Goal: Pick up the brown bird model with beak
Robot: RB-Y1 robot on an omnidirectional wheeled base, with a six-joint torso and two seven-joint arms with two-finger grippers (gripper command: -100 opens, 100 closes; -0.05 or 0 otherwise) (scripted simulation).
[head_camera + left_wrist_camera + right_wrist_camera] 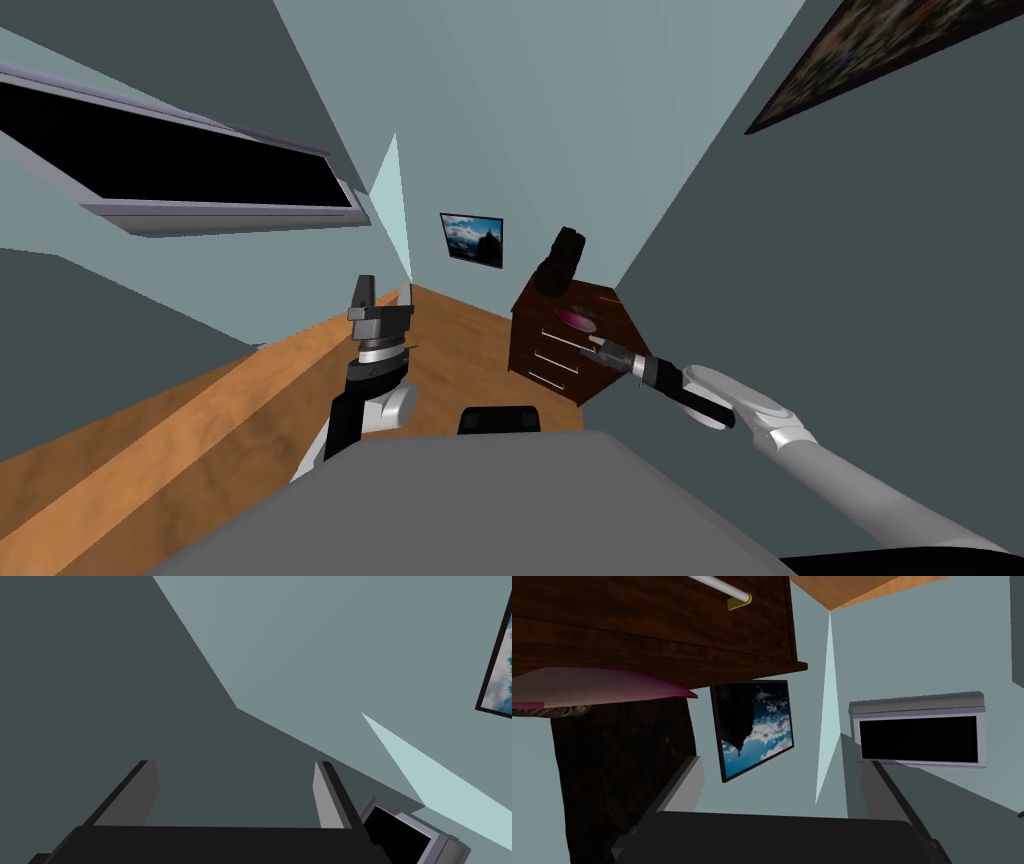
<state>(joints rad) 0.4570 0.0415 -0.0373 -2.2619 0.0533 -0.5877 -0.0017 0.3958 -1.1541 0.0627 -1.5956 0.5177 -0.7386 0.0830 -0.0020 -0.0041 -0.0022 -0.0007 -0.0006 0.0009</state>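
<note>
A dark brown, upright shape, the bird model [560, 262], stands on top of a dark wooden dresser [545, 350] in the corner. My right gripper [594, 347] reaches over the dresser's near edge, short of the model. In the right wrist view the gripper [782, 786] is open with nothing between its fingers. There the model's dark bulk [622, 776] lies just outside one finger [687, 786]. No beak can be made out. My left gripper [385, 297] is raised over the floor to the dresser's left. Seen from the left wrist it [235, 791] is open and empty.
A flat pink dish [577, 320] lies on the dresser beside the model, also seen as [612, 688]. The drawers have pale bar handles [719, 587]. Walls close in behind and to the right of the dresser. A framed sky picture [472, 240] hangs behind. Wood floor [250, 420] spreads left.
</note>
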